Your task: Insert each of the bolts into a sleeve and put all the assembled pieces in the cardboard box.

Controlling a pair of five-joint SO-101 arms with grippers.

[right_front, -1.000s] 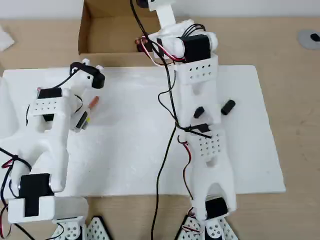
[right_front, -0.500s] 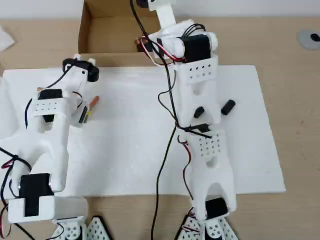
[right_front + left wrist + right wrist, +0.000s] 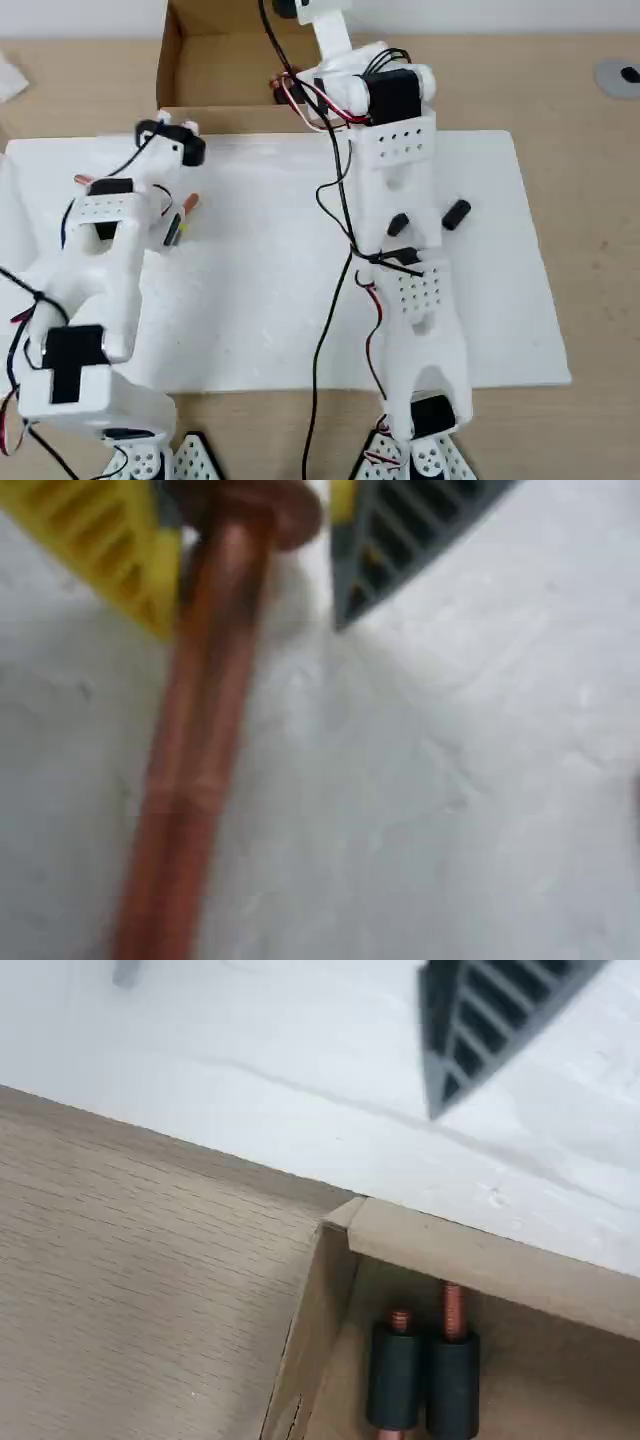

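A copper bolt (image 3: 189,204) lies on the white foam sheet (image 3: 260,300). My left gripper (image 3: 178,222) sits right at it. In the left wrist view the bolt (image 3: 200,750) has its head between the yellow finger (image 3: 100,540) and the grey finger (image 3: 400,530); the jaws are open and bracket the head closely. My right gripper (image 3: 287,90) hangs over the near right corner of the cardboard box (image 3: 215,60), open, with one grey finger (image 3: 480,1020) showing. Two assembled pieces (image 3: 425,1380) lie inside the box. Two black sleeves (image 3: 456,213) (image 3: 398,222) rest on the foam beside the right arm.
The box wall (image 3: 470,1260) stands between the foam and the pieces inside. Black and red cables (image 3: 335,250) trail along the right arm across the foam. A wooden tabletop (image 3: 130,1260) surrounds the foam. The middle of the sheet between the arms is bare.
The left arm has shifted a little and its gripper has closed in on the bolt's head. The bolt has stayed in place. The right arm has not moved.
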